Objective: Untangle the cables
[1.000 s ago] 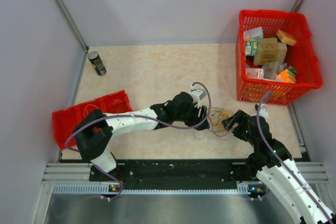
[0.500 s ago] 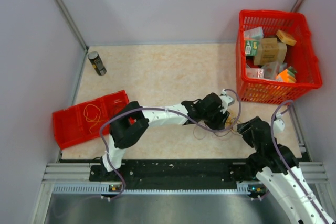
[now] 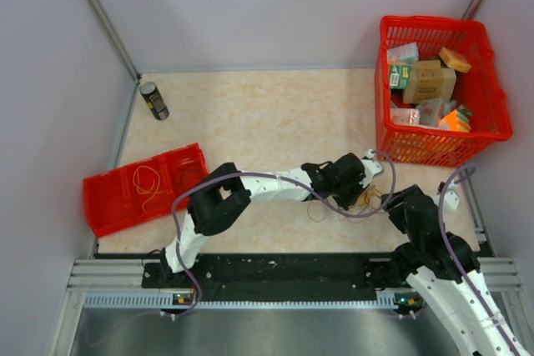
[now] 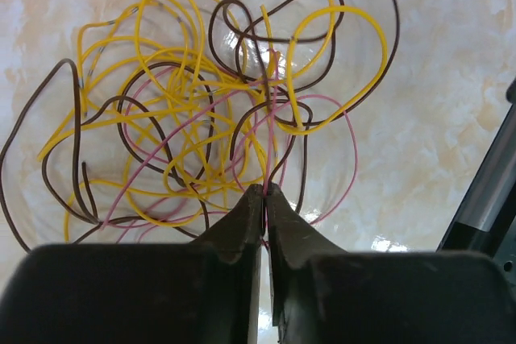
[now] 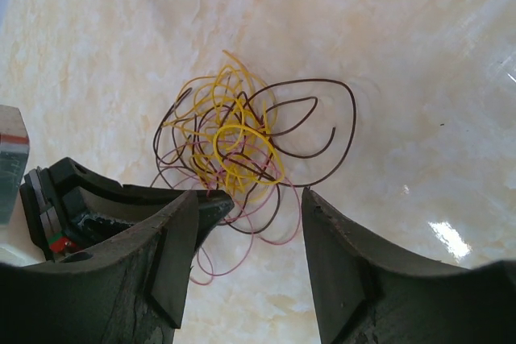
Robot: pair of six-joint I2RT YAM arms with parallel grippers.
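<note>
Evidently another pull of the untangling is being set up. The tangle of thin yellow, dark brown and pink wires [image 4: 201,110] is found on the pale marbled tabletop [image 3: 250,114], between the two arms and just in front of the red plastic lattice basket [image 3: 430,19].

The left gripper [image 4: 264,192] is clenched at the near edge of the heap, and a pink strand [image 4: 352,147] is seen to run into the pinch of its dark, tapered fingers. The right gripper [image 5: 250,201] is held spread just beside the heap, with nothing caught between its broad black fingers.

For the next move, a slow draw on the pinched strand is judged to be needed, with the rest of the heap restrained by the right gripper.

The wires are glossy and springy, set in loose crossing loops. The tabletop is smooth and reflective, so the whole heap may be dragged along rather than loosened.
</note>
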